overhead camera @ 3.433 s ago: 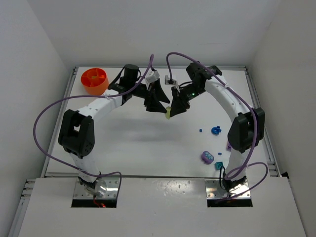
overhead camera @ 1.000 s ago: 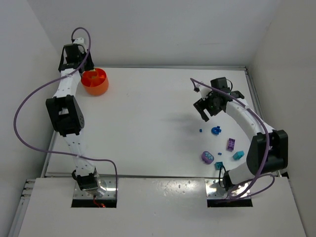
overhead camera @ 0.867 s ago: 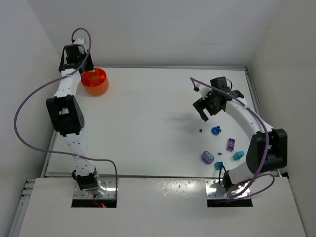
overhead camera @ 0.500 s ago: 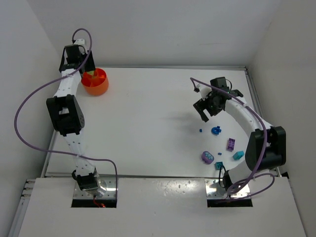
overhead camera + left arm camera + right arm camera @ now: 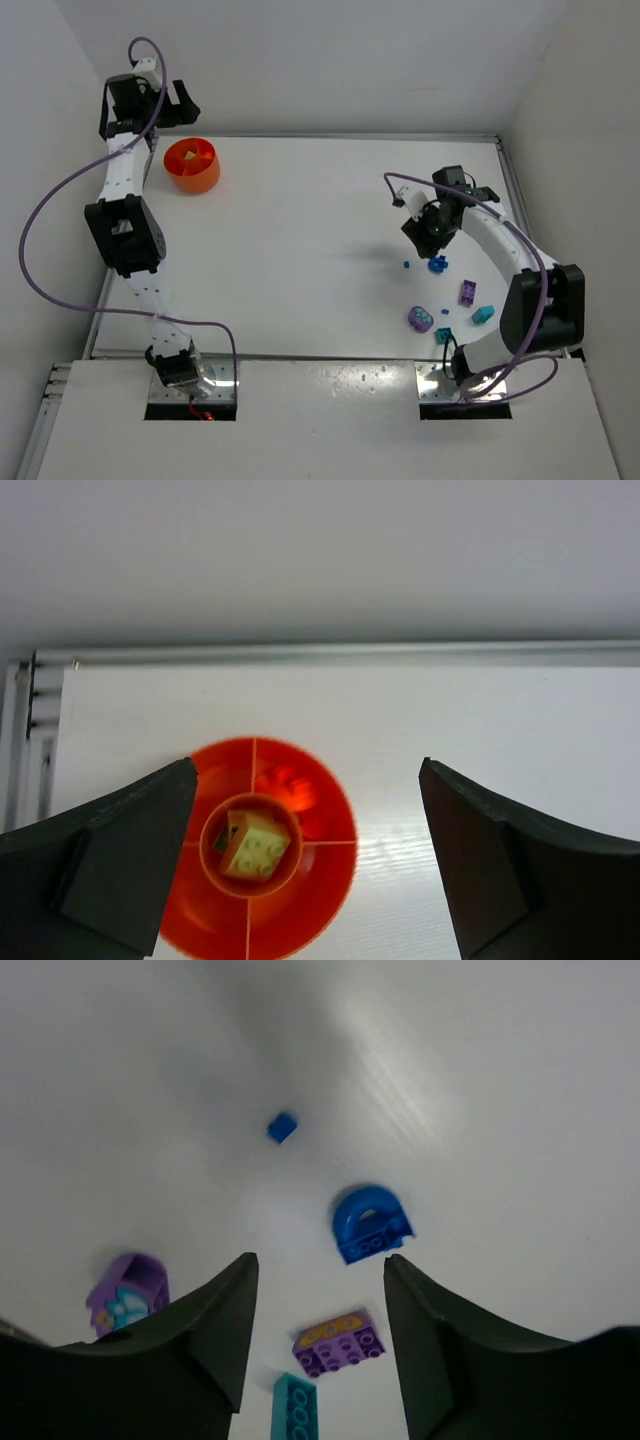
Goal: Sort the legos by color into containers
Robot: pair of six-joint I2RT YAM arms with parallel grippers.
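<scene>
Left gripper (image 5: 307,770): fingers wide apart over round orange plastic bowl (image 5: 318,885). Right gripper (image 5: 320,1260): fingers apart, empty; centre on blue arched plastic brick (image 5: 368,1225), lower straight.

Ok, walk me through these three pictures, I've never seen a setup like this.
Two robot arms are bolted to a table. One picture looks down from above; the other two come from cameras on each wrist, so the dark shapes are pincer fingers. The left pincer hangs open and empty over an orange bowl, where a lime green brick lies in the middle cup. The right pincer, also empty, hovers above loose bricks: a blue arch, a purple brick, a teal brick.
</scene>
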